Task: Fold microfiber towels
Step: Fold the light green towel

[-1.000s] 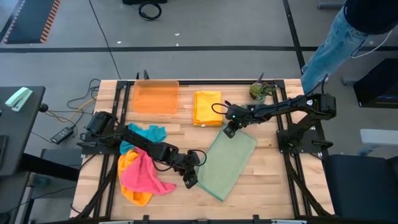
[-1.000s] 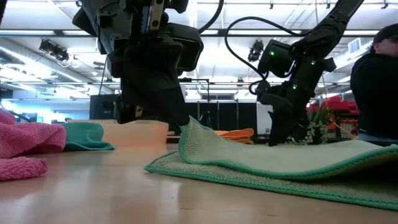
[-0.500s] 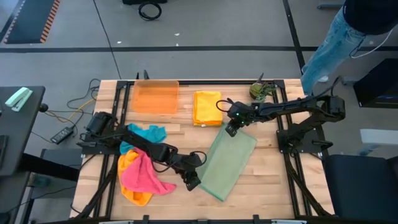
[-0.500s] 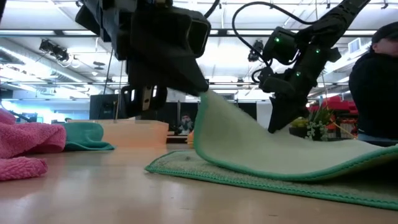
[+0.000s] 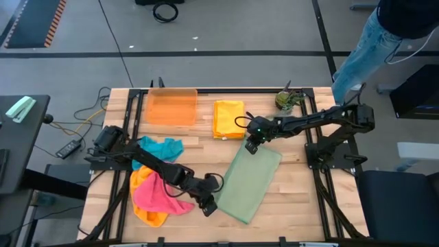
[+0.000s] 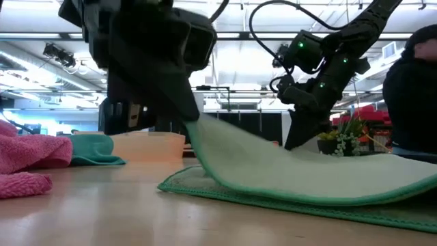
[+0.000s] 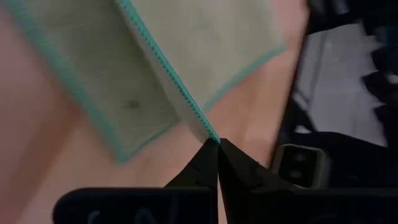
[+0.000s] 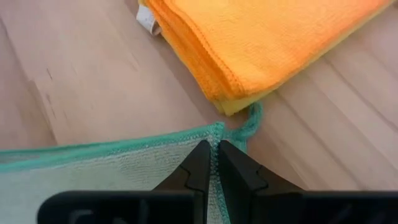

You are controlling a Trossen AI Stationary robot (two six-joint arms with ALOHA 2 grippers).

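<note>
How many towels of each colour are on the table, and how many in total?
Green: 1, green towel
Teal-blue: 1, teal towel
Pink: 1, pink towel
Orange or yellow, loose: 1, orange towel
Folded orange-yellow stack: count unclear
Total: at least 5

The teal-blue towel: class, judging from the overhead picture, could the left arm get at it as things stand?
Probably not right away. The left gripper is shut on a corner of the sage green towel. The teal-blue towel lies beside that arm's upper links, uncovered, so it would need to let go first.
</note>
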